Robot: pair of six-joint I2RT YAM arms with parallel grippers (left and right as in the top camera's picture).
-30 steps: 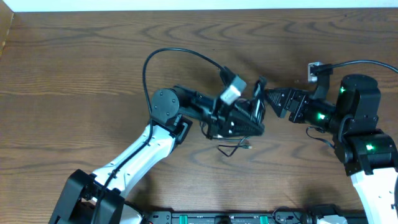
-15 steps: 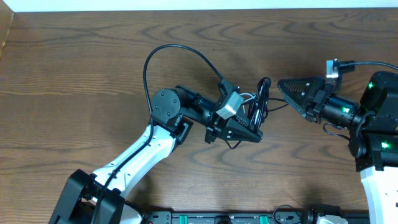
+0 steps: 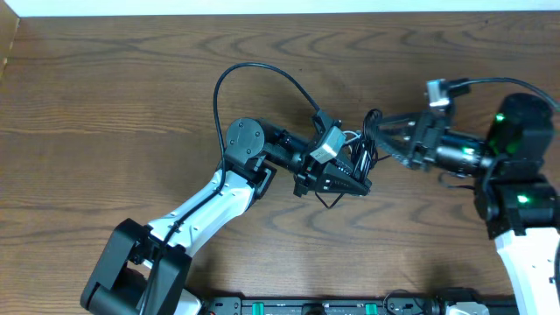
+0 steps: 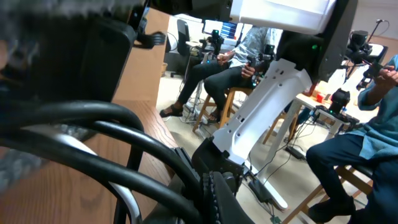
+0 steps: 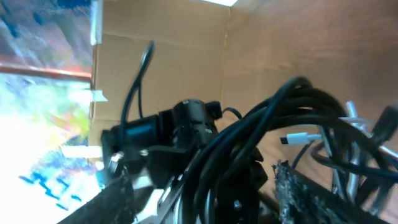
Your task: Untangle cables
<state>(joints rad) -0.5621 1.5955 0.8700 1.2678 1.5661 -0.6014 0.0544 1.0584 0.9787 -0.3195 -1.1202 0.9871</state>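
Note:
The cables (image 3: 364,150) form a small bundle of black loops with a white cord (image 3: 349,136) held up near the table's middle. My left gripper (image 3: 357,185) is shut on the bundle's lower side. In the left wrist view thick black loops (image 4: 93,134) fill the foreground against the toothed finger (image 4: 212,193). My right gripper (image 3: 377,138) reaches in from the right, open, with its fingers on either side of the bundle. In the right wrist view the black loops (image 5: 267,124) and a white plug (image 5: 297,138) lie between the spread fingers (image 5: 308,196) of that gripper (image 5: 205,202).
A thick black wire (image 3: 254,72) arcs from the left arm's wrist over the wooden table (image 3: 105,105). A black rail (image 3: 315,306) runs along the front edge. Cardboard (image 5: 155,37) stands at the table's far side in the right wrist view.
The right gripper, which had drawn back to the right half a second ago, has come left again and now straddles the bundle. The left arm shifted slightly right, still gripping.

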